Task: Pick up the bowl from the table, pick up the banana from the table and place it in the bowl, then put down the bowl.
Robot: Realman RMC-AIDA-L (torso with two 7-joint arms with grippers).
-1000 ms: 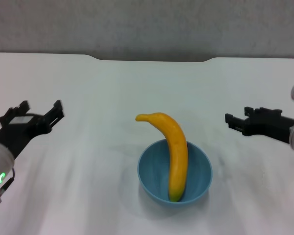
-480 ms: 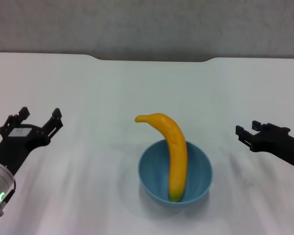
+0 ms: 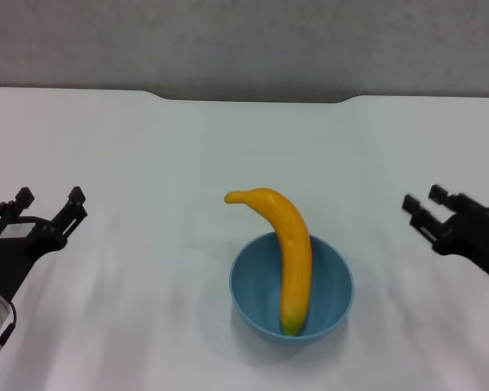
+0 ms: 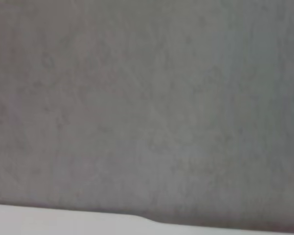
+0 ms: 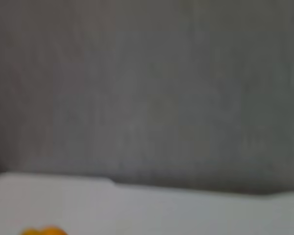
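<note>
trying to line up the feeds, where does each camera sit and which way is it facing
Head view: high on the robot, looking forward and down at the table, the bowl and the banana in it; shows the left gripper and right gripper, both open.
Left wrist view: low, facing the grey wall across the table's far edge; no fingers show.
Right wrist view: the same outlook; no fingers show.
Shared: the banana's tip appears in the right wrist and head views.

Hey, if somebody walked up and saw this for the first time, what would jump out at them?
The yellow banana standing in the blue bowl near the middle of the white table, its stem end jutting over the far rim. Then the two black grippers, left and right, both open and empty, well off to either side.
</note>
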